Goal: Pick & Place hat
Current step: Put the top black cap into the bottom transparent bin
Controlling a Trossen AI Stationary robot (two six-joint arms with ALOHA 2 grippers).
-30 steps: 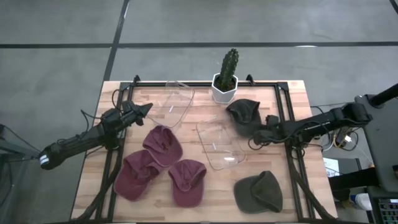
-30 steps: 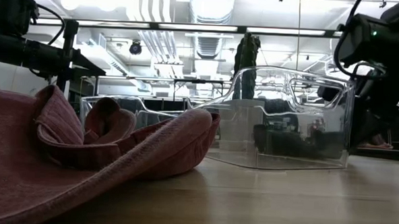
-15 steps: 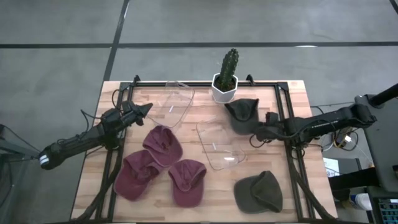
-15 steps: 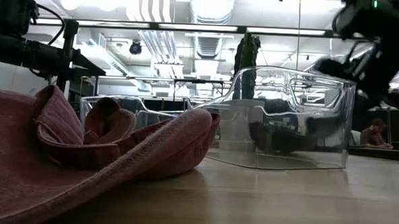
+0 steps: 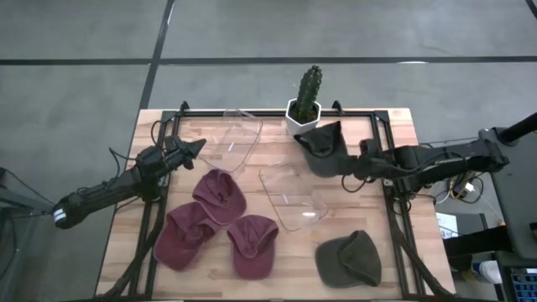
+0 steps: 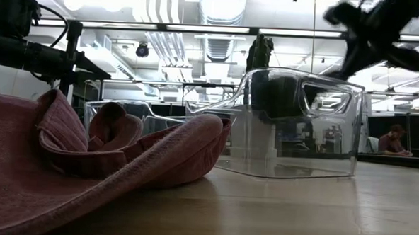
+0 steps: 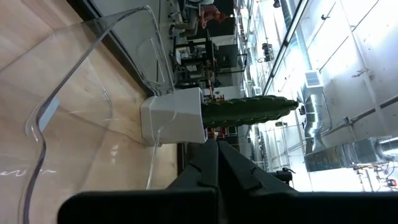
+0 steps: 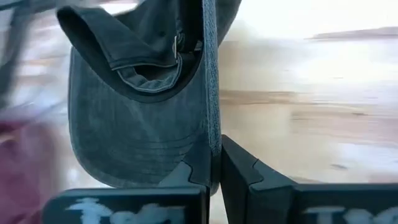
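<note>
A dark green hat point(image 5: 323, 148) hangs in my right gripper point(image 5: 347, 164), above the table between the cactus pot and the middle clear bin point(image 5: 289, 195). The right wrist view shows its inside, with the back strap and buckle point(image 8: 176, 47). In the low view it shows dark through the bin wall point(image 6: 276, 93), and the gripper point(image 6: 368, 31) is high at the right. A second green hat point(image 5: 351, 258) lies flat near the table's near right corner. My left gripper point(image 5: 195, 149) is shut and idle beside the far clear bin point(image 5: 239, 138). My right gripper pinches the green hat's brim point(image 8: 210, 118) between its two fingers point(image 8: 194, 167), and the brim shows edge-on between them. The fingers come slanting down from the table's right side. The hat is lifted clear of the table, with its crown point(image 8: 118, 137) sagging to one side of the fingers.
Three maroon hats point(image 5: 220, 193) point(image 5: 183, 235) point(image 5: 252, 244) lie overlapping on the near left part of the table. A cactus in a white pot point(image 5: 304, 107) stands at the far edge, close behind the held hat. Black frame rails point(image 5: 388, 159) run along the table's sides.
My right gripper has risen and moved toward the far edge, after closing on the green hat. The hat, which lay on the table to the right of the middle bin, is now lifted clear and sits closer to the cactus pot.
</note>
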